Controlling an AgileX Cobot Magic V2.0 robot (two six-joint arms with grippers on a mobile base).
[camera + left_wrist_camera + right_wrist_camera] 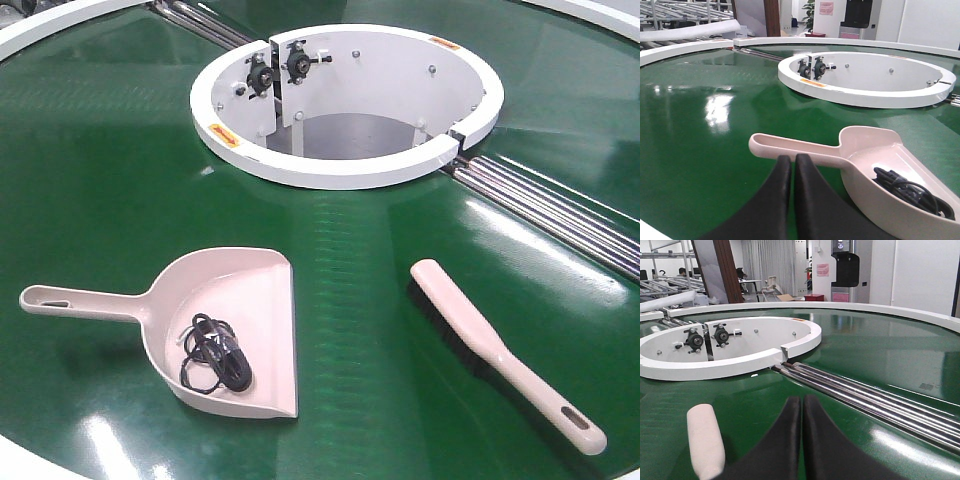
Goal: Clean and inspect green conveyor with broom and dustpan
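Observation:
The green conveyor (pixel 110 170) fills the front view. On it at the lower left lies the beige-pink dustpan (pixel 250 300), handle to the left, with a coiled black cable (pixel 213 352) in its tray. The broom (pixel 480 335) lies at the lower right, bristles down, slotted handle toward the near right. Neither gripper shows in the front view. My left gripper (pixel 792 159) is shut with nothing in it, its tips just short of the dustpan (pixel 805 148) handle. My right gripper (pixel 802 400) is shut and holds nothing; the broom (pixel 705 442) end lies to its left.
A white ring-shaped opening wall (pixel 340 170) with two black bearings stands at the middle back. Steel rollers (pixel 560 210) run from the ring to the right edge, ahead of my right gripper. The white rim (pixel 40 30) bounds the belt at the far left.

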